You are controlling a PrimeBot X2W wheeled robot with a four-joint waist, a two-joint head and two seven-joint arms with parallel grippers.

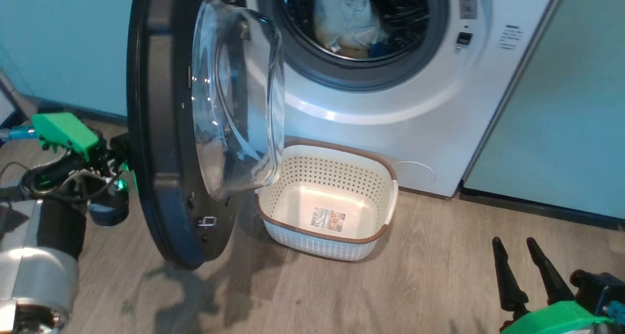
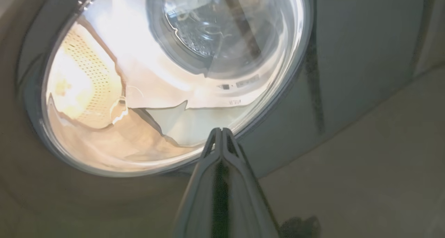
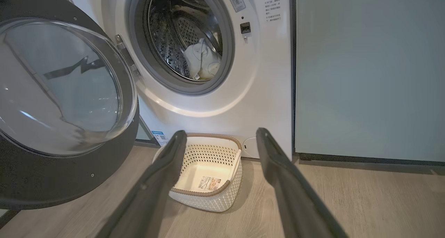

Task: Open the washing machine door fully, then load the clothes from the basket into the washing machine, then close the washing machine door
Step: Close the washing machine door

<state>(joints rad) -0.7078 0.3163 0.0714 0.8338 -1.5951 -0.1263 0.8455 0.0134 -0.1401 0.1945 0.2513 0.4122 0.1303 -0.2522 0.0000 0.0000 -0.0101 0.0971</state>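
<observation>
Loading looks finished. The pale cream-yellow bear-print clothes (image 1: 346,21) lie in the steel drum of the white front-loading washing machine (image 1: 390,109), well ahead of the right pincer (image 1: 512,246). The small cream perforated plastic basket (image 1: 337,175) with a brown rim stands empty on the floor, nearer that pincer, whose two dark fingers are wide apart and hold nothing.

Closing the door is the step in hand. The left pincer (image 2: 221,130), fingers pressed together, points at the outer face of the large round glossy black washing machine door (image 1: 156,129), with its tips by the porthole's lower edge; I cannot tell whether they touch. The next move, I judge, calls for a steady push until the door latches.

The basket's sticker and the machine's printed notes are too small to read.
</observation>
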